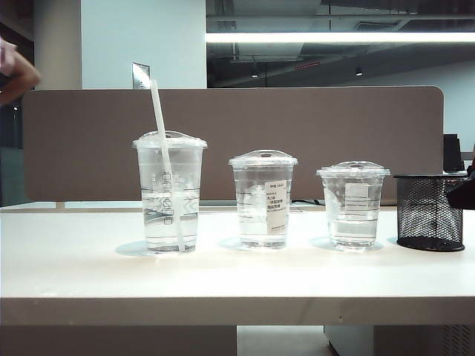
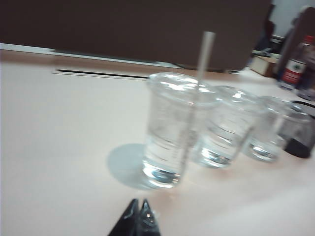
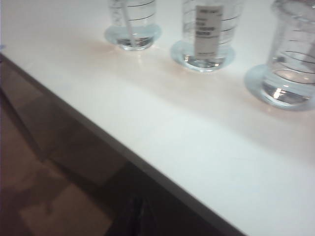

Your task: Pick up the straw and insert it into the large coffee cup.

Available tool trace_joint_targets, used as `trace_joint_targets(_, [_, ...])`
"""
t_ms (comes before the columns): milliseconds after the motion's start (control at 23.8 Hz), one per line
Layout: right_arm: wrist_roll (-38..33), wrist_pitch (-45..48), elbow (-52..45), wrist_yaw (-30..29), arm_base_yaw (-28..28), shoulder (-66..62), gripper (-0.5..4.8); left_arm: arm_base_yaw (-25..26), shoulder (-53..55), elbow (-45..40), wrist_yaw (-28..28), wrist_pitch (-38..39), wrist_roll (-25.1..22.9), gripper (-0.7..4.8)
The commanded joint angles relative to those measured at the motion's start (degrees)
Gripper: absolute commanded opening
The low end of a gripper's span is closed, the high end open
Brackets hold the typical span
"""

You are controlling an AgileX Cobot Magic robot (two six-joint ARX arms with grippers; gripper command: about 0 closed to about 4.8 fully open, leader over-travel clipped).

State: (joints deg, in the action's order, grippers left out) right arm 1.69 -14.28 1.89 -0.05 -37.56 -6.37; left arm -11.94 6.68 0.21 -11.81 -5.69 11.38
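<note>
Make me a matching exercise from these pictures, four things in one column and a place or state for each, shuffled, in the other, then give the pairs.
Things:
1. straw
2. medium cup with white label
3. black mesh basket
4. left pincer

Places or states:
A. far right of the table
B. shut, low over the table before the cups
C. standing tilted in the large coffee cup
D. middle of the cup row

Pairs: 1-C, 2-D, 3-A, 4-B

White straw (image 1: 165,159), clear large coffee cup (image 1: 170,194) (faint printed squares), black mesh basket (image 1: 429,211).
</note>
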Motion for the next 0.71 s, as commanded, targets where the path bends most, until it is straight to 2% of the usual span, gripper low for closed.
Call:
trace_joint_targets(42, [-0.2, -0.11, 0.09, -0.11, 4.57, 0.57, -0.05, 4.46, -0.24, 0.31, -0.2, -0.24, -0.24, -0.04])
trace_joint_targets(210, [-0.2, -0.76, 0.11, -0.07, 14.67, 3.8, -0.05, 6.88, -4.48, 0.31, 0.42, 1.55, -0.24, -0.04])
trace_joint_targets(252, [-0.2, -0.74, 0.15, -0.07, 19.54, 5.9, -0.05, 7.5, -6.45, 0.31, 0.42, 1.53, -0.24, -0.04])
trace_joint_targets(462, [-0.2, -0.22, 0.07, 0.11, 33.33, 6.36, -0.05, 9.07, -6.27, 0.31, 0.52, 0.96, -0.26, -0.04])
trace_joint_targets(546, [-0.2, 1.01, -0.44, 0.13, 35.65, 6.36, -0.05, 9.07, -6.27, 0.31, 0.2, 0.96, -0.24, -0.04])
trace_joint_targets(714, [-0.2, 2.16, -0.83, 0.09, 35.67, 6.36, -0.05, 9.09, -6.27, 0.31, 0.17, 0.94, -0.24, -0.04])
